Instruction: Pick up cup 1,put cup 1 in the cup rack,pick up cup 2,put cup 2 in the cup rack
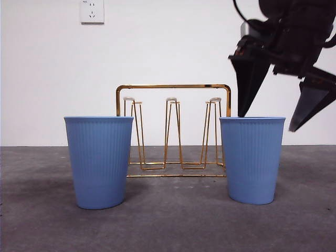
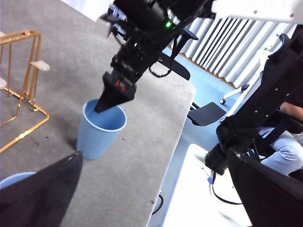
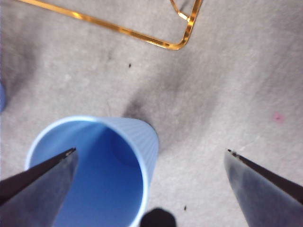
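Two ribbed pale-blue plastic cups stand upright on the grey table, the left cup point(image 1: 99, 161) and the right cup point(image 1: 252, 159), with the gold wire cup rack point(image 1: 173, 130) between and behind them. The front view shows the right gripper point(image 1: 270, 122) spread wide at the right cup's rim — one jaw tip over the mouth, the other outside. The right wrist view looks down into the cup's hollow point(image 3: 97, 175), one jaw over it. The left gripper point(image 2: 156, 189) waits apart, jaws parted — seen only by its own camera.
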